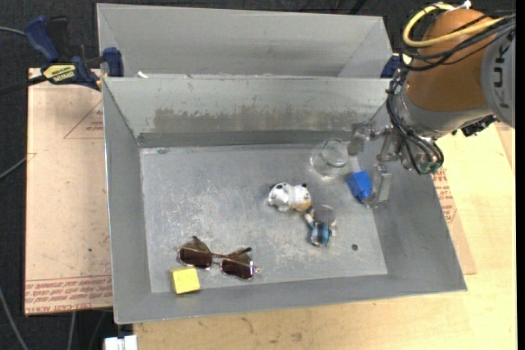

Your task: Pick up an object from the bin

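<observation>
My gripper [370,166] hangs over the right side of the bin floor, fingers apart and pointing down. A small blue block [360,186] lies on the floor just left of the nearer fingertip [382,186], touching it or nearly so. Whether it sits between the fingers I cannot tell. A clear plastic cup [329,159] lies just left of the farther fingertip [356,142], near the back wall.
A white and tan toy [289,197] lies mid-bin, with a small blue and silver thing [320,230] in front of it. Dark sunglasses [217,260] and a yellow block [186,280] lie at the front left. The arm's orange cover looms over the right wall.
</observation>
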Robot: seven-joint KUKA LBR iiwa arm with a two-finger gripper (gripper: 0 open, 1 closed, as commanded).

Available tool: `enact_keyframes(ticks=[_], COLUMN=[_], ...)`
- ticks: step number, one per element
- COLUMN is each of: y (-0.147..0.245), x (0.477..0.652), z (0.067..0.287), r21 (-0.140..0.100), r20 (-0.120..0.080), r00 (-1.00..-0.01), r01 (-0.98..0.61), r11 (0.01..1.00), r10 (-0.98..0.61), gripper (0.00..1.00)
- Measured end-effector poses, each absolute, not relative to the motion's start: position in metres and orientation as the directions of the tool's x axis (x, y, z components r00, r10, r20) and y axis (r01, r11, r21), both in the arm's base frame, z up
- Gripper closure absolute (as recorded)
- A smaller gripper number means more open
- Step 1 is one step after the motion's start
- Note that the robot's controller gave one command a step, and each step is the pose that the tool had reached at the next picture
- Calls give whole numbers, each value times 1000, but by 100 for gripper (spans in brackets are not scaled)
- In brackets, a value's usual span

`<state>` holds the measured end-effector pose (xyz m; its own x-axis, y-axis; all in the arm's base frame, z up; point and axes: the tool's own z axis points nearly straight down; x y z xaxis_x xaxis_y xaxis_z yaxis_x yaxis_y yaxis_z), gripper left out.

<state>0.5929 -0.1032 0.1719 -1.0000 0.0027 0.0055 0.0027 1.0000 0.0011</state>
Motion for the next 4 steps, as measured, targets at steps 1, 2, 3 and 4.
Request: enact_keyframes(ticks=[1, 2, 3, 4], y=[-103, -39, -11, -2], x=[594, 581, 576, 574], z=[177, 106, 78, 102], r21=[0, 0, 2, 1], r20=[-2, -6, 3, -2], r00=[-1000, -999, -991, -1000], r01=[0, -34, -137, -31], r11=[1000, 999, 991, 1000], r10=[0, -34, -137, -31], gripper=[0, 0, 0, 0])
